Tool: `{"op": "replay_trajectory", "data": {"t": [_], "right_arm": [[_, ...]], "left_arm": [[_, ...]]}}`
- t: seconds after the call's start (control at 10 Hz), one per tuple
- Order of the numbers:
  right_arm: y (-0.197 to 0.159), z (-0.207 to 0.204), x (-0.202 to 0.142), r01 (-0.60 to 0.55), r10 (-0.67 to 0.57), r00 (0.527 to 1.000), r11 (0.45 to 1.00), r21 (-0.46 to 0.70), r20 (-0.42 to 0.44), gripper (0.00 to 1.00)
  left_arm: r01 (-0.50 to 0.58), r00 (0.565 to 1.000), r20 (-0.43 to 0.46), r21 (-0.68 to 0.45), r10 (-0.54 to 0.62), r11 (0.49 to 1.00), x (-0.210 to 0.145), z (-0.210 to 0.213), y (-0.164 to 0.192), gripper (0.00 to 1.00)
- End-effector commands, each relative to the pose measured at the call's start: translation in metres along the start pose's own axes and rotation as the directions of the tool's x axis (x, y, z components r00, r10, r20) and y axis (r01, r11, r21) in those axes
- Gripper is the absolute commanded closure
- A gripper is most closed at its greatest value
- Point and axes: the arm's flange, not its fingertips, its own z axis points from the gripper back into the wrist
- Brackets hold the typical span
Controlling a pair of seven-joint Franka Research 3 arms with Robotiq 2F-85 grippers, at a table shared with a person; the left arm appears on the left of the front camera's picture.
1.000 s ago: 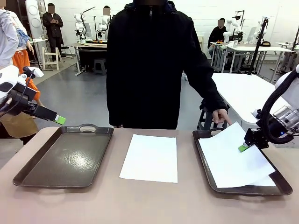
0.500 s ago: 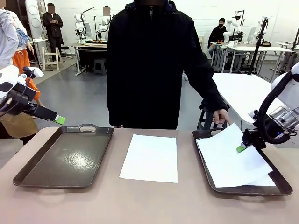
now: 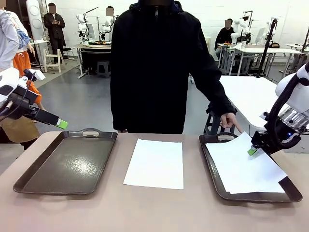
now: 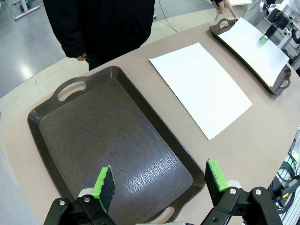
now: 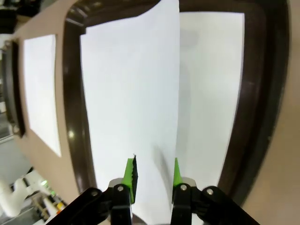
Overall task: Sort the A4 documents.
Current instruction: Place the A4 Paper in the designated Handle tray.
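Two dark brown handled trays on the worktop (image 3: 154, 212): left tray (image 3: 67, 164) bare inside, right tray (image 3: 211, 166) holding paper.

- Middle A4 sheet (image 3: 155, 163): white, blank, flat on the worktop between the trays, touching neither.
- Upper A4 sheet (image 5: 131, 84): in the right tray, set askew, its far corner lying over the tray's far rim by the handle.
- Lower A4 sheet (image 5: 211, 93): flat under it on the tray floor, showing along one side in the right wrist view.
- Right claw (image 3: 252, 151): low over the far right part of the upper sheet, green pad at the paper. From the wrist, its fingers (image 5: 130, 174) stand a little apart with white paper showing between them; not clamped on anything.
- Left claw (image 4: 159, 180): hangs above the near end of the left tray, jaws wide apart, nothing between them.
- Person in a black jacket at the far side; one hand (image 3: 231, 121) lowered over the right tray's far handle, fingers pointing down. Contact with the tray or sheet cannot be told.
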Motion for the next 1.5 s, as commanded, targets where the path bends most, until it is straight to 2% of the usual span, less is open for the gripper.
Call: {"op": "replay_trajectory", "data": {"t": [0.0, 0.3, 0.5, 0.8, 1.0, 1.4], "right_arm": [[0.013, 0.001, -0.01, 0.051, -0.05, 0.999, 0.995, -0.088, 0.02, 0.44], [0.028, 0.007, -0.018, 0.086, -0.089, 0.996, 0.972, -0.22, -0.003, 0.13], [0.04, 0.015, -0.024, 0.097, -0.097, 0.995, 0.943, -0.32, 0.014, 0.0], [0.044, 0.019, -0.026, 0.114, -0.103, 0.993, 0.94, -0.321, 0.05, 0.0], [0.042, 0.026, -0.021, 0.087, -0.084, 0.996, 0.948, -0.305, 0.022, 0.0], [0.042, 0.026, -0.021, 0.087, -0.084, 0.996, 0.948, -0.305, 0.022, 0.0]], "left_arm": [[0.001, 1.0, 0.005, -0.008, -0.001, 1.0, -0.002, 0.0, 0.002, 0.0], [0.001, 1.0, 0.005, -0.008, -0.001, 1.0, -0.002, 0.0, 0.002, 0.0], [0.001, 1.0, 0.005, -0.008, -0.001, 1.0, -0.002, 0.0, 0.002, 0.0], [0.001, 1.0, 0.005, -0.008, -0.001, 1.0, -0.002, 0.0, 0.002, 0.0], [0.001, 1.0, 0.005, -0.008, -0.001, 1.0, -0.002, 0.0, 0.002, 0.0], [0.001, 1.0, 0.005, -0.008, -0.001, 1.0, -0.002, 0.0, 0.002, 0.0]]}}
